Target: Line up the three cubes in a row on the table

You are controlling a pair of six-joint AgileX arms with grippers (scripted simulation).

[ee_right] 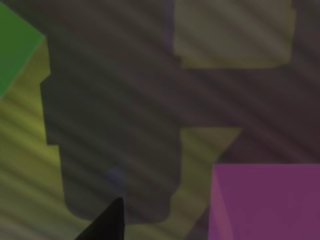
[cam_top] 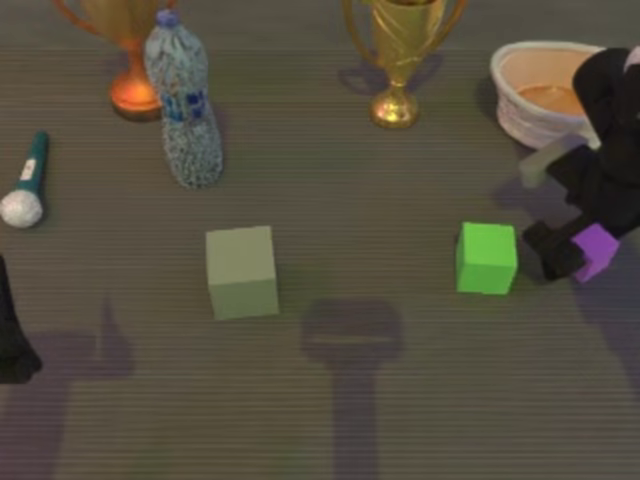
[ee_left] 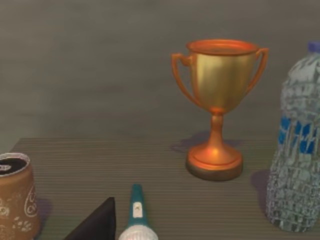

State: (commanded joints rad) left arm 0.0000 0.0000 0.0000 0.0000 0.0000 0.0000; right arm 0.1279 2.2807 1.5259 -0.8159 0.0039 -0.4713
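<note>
The right gripper (cam_top: pixel 578 252) was low at the table's (cam_top: pixel 400 420) right side, its fingers beside the small purple cube (cam_top: pixel 597 250) — the bright green cube (cam_top: pixel 487 258) sat just beside it to the left, and the large olive cube (cam_top: pixel 242 271) lay well apart, nearer the middle. The left gripper (cam_top: pixel 12 345) was parked at the left edge; whether its fingers were parted could not be told. At the back right stood a pale basket (cam_top: pixel 520 105) with an orange-toned inside — its contents were unclear. A water bottle (cam_top: pixel 184 100) stood at the back left.
</note>
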